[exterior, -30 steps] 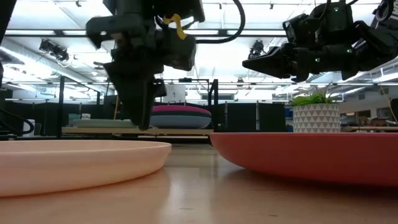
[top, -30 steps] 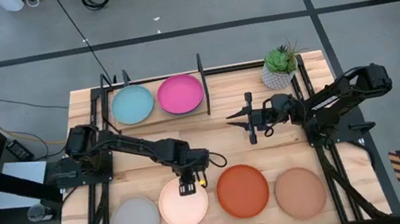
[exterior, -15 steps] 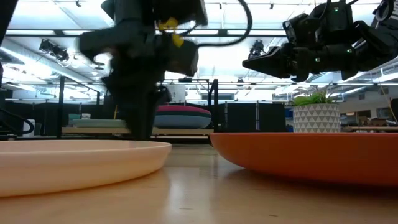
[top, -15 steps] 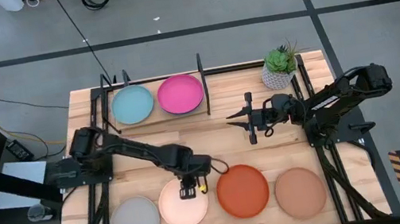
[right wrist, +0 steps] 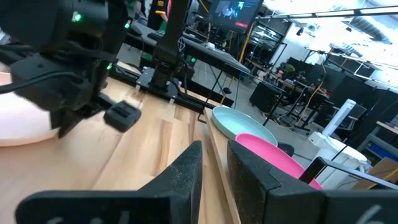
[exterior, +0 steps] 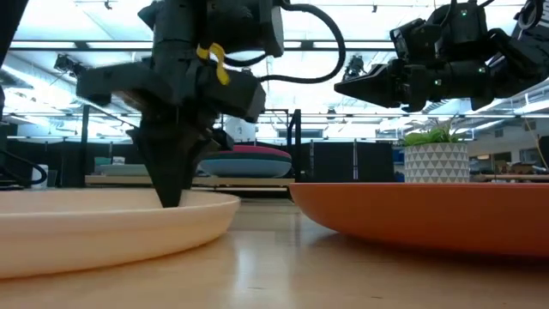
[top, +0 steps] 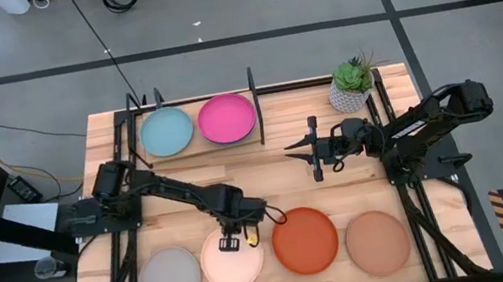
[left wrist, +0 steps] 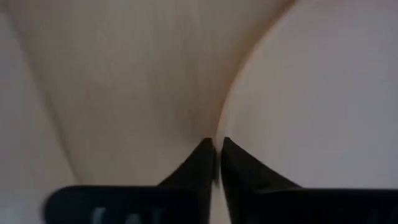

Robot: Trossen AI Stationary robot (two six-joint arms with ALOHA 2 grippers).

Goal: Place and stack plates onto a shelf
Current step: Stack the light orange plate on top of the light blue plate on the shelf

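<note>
Along the table's near edge lie a grey plate (top: 169, 280), a cream plate (top: 231, 263), an orange plate (top: 305, 240) and a tan plate (top: 377, 241). A light blue plate (top: 167, 131) and a pink plate (top: 227, 118) rest side by side on the shelf (top: 200, 149) at the far side. My left gripper (top: 231, 243) stands over the cream plate's far rim, shut on it. My right gripper (top: 312, 152) hangs above the table's middle right, open and empty, pointing toward the left edge. My left gripper pinches the cream plate's far rim (left wrist: 225, 121) between its two fingers, one on the plate's inner side and one on the outer side. The fingers (exterior: 170, 193) come from above, pointing down. The plate lies flat on the table.
A small potted plant (top: 352, 85) stands at the far right corner. The shelf's black posts (top: 253, 90) rise beside the pink plate. Bare wood (top: 268, 179) lies between the shelf and the row of plates.
My left gripper has moved a little toward the table's near edge and gone down, so its fingertips now reach the cream plate's far rim.
</note>
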